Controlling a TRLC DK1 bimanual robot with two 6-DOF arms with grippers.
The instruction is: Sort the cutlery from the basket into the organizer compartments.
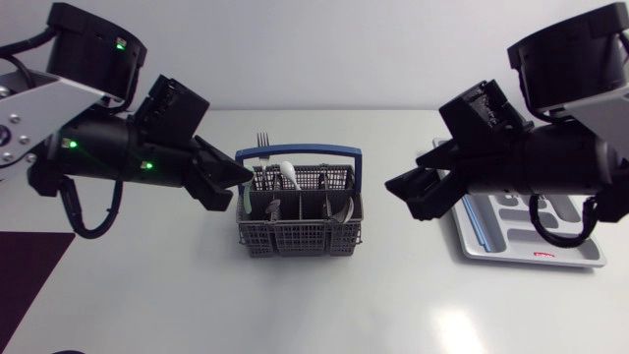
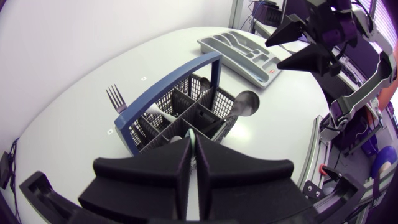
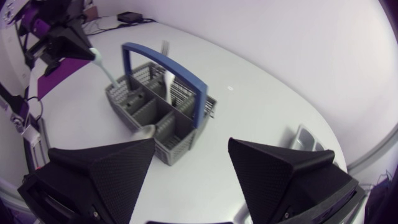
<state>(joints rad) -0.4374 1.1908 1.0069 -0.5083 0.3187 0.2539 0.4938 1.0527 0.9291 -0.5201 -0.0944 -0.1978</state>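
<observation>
A grey cutlery basket (image 1: 295, 236) with a blue handle (image 1: 300, 151) stands mid-table. In it are a fork (image 1: 262, 146), a white spoon (image 1: 288, 174) and a metal spoon (image 1: 340, 211). My left gripper (image 1: 242, 177) hangs over the basket's left end, shut on the top of a pale-handled utensil (image 3: 104, 67). That utensil's lower end is still down in a compartment. In the left wrist view a pale sliver (image 2: 194, 144) shows between the shut fingers. My right gripper (image 1: 401, 189) is open and holds nothing, between the basket and the grey organizer (image 1: 472, 236).
The organizer (image 2: 242, 53) lies at the table's right side, its compartments partly hidden under my right arm. A dark purple mat (image 1: 25, 270) covers the front left corner. Bare white table lies in front of the basket.
</observation>
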